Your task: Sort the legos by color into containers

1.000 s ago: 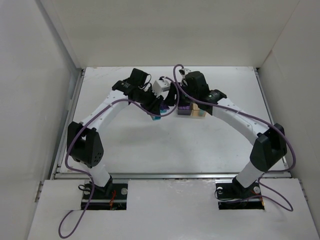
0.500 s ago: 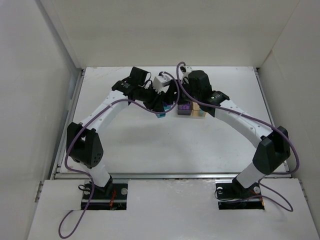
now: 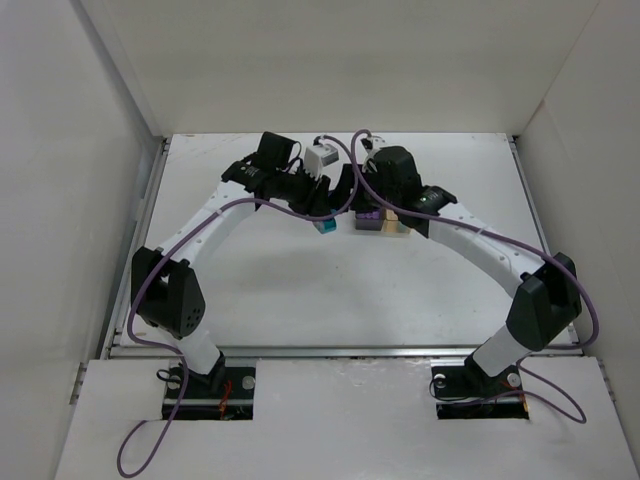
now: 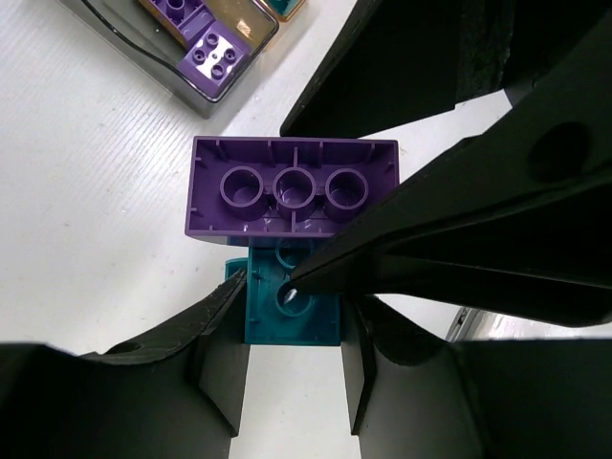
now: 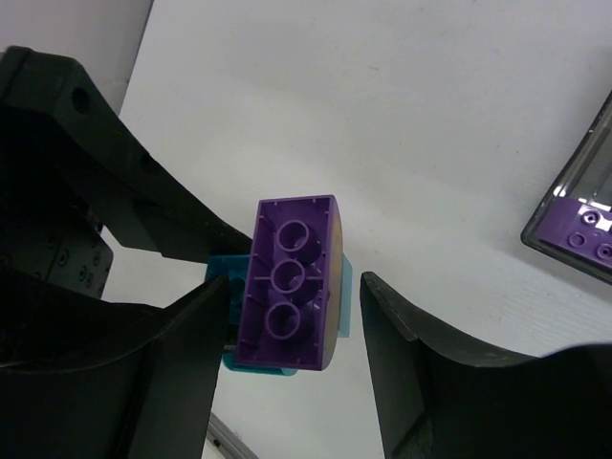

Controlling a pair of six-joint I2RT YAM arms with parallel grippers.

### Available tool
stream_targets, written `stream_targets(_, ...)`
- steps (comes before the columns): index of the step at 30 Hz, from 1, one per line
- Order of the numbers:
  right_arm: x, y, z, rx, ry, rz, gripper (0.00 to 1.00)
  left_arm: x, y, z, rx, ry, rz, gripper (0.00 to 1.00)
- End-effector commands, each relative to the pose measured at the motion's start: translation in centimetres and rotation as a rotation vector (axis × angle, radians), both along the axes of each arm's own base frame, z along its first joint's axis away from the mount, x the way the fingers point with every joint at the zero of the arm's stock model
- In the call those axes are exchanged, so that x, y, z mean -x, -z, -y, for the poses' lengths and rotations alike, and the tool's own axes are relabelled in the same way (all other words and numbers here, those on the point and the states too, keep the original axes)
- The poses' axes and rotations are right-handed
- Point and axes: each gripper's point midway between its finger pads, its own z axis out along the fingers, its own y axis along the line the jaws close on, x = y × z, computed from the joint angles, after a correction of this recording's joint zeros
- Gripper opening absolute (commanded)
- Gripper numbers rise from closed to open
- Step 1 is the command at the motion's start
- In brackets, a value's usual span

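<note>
The near half of the desk (image 3: 330,290), toward the arm bases, is being left open, and so is the far strip behind the arms. The centre is being taken up by both grippers meeting head-on. The left gripper (image 4: 292,311), with the teal brick (image 4: 296,327) pinched in its jaws, is being crowded by the right gripper (image 5: 295,287). The right jaws are being held around the purple brick (image 4: 292,186) with only slim gaps either side. Passage to the right is being barred by the grey bin (image 4: 177,86) and the amber bin (image 3: 402,229), both standing close by.
</note>
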Motion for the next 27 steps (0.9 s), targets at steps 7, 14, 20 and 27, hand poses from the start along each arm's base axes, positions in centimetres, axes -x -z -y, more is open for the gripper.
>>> stream_targets(7,1.1,-1.4,0.5,0.013,0.002,0.056,0.36,-0.5,-4.6,0.8,0.095,-0.004,0.094,0.0)
stream_targets(14,0.2,-2.5,1.8,0.01,0.099,0.091,0.0,0.1,-0.7,-0.2,0.005,0.022,0.054,0.0)
stream_targets(20,-1.9,-3.5,4.7,0.029,0.295,0.13,0.0,3.3,7.1,-2.8,-0.143,0.078,-0.064,0.0)
stream_targets(27,-3.5,-3.5,6.8,0.019,0.356,0.131,0.0,4.1,9.1,-3.7,-0.202,0.088,-0.074,0.0)
